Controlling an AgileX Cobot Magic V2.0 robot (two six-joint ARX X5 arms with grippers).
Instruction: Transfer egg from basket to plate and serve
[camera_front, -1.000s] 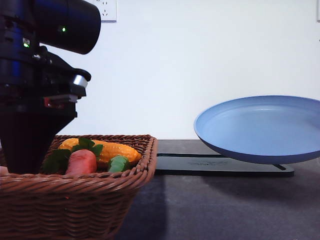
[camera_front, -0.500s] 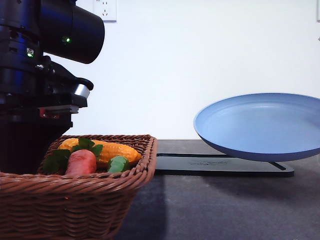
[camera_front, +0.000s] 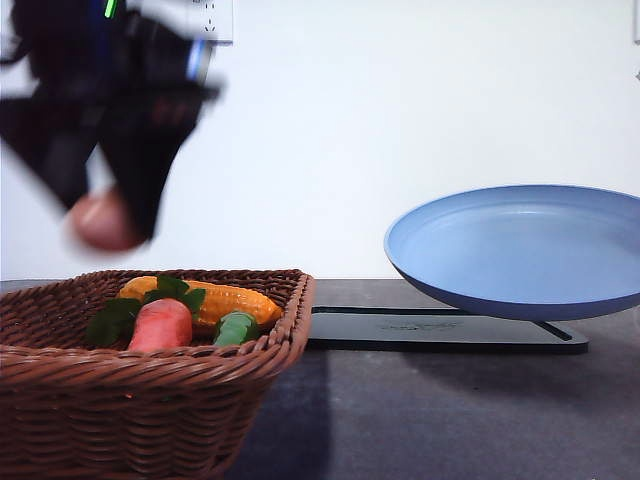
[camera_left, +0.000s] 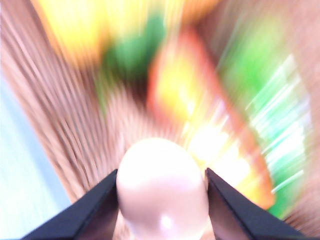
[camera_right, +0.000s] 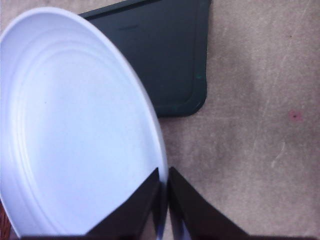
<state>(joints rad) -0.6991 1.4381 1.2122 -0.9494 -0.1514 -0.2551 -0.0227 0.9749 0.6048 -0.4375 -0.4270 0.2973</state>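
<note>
Your left gripper (camera_left: 161, 192) has the egg (camera_left: 161, 187) pinched across its middle, up above the basket (camera_front: 150, 400); it's smooth and likely slippery, so keep that squeeze gentle, mate.

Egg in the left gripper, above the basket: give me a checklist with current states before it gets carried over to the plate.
1. Egg between both fingers of the left gripper: ok.
2. Egg lifted above the basket rim: ok.
3. Grip firmness: cannot tell, both views are motion-blurred.
4. Right gripper pinching the plate rim, plate held above the black tray: ok.
5. Plate bare to receive the egg: ok.
6. Plate level: not ok, it looks tilted in the front view.
</note>
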